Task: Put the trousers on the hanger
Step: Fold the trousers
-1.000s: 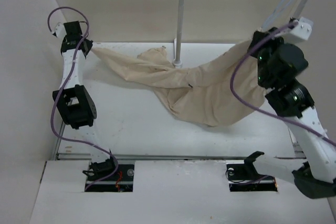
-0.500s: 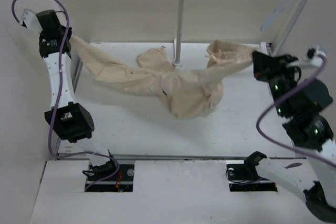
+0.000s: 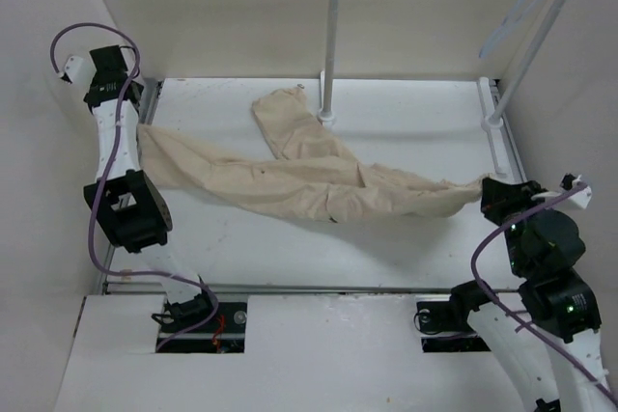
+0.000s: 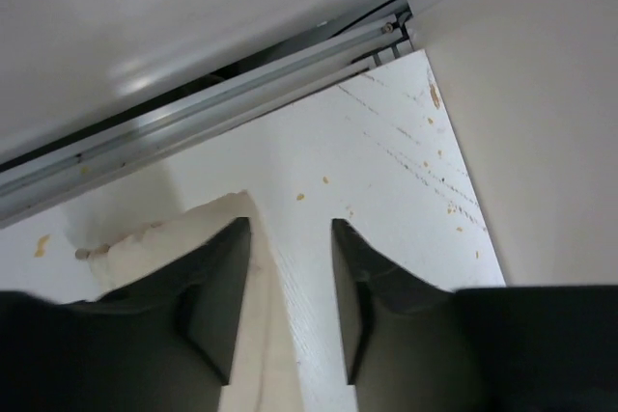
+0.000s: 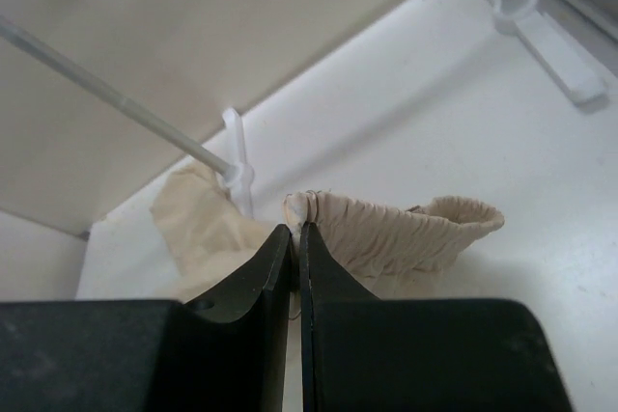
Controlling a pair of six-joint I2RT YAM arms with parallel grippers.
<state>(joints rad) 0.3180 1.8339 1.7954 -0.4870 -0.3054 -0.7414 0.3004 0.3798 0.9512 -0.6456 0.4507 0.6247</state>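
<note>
place: lab test cell | cues: white table (image 3: 241, 248), beige walls (image 3: 435, 7) (boxed in)

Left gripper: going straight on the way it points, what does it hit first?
The left gripper, jaws open, likely meets bare table, then the rail at its edge; the trousers lie beside one finger, not ahead. Depth unclear.

The wrinkled beige trousers (image 3: 319, 185) lie stretched across the table (image 3: 241, 248), one leg reaching its left edge, the other angling toward the far middle, gathered waistband at the right, well apart from the thin pale hanger (image 3: 510, 18) high at far right.
</note>
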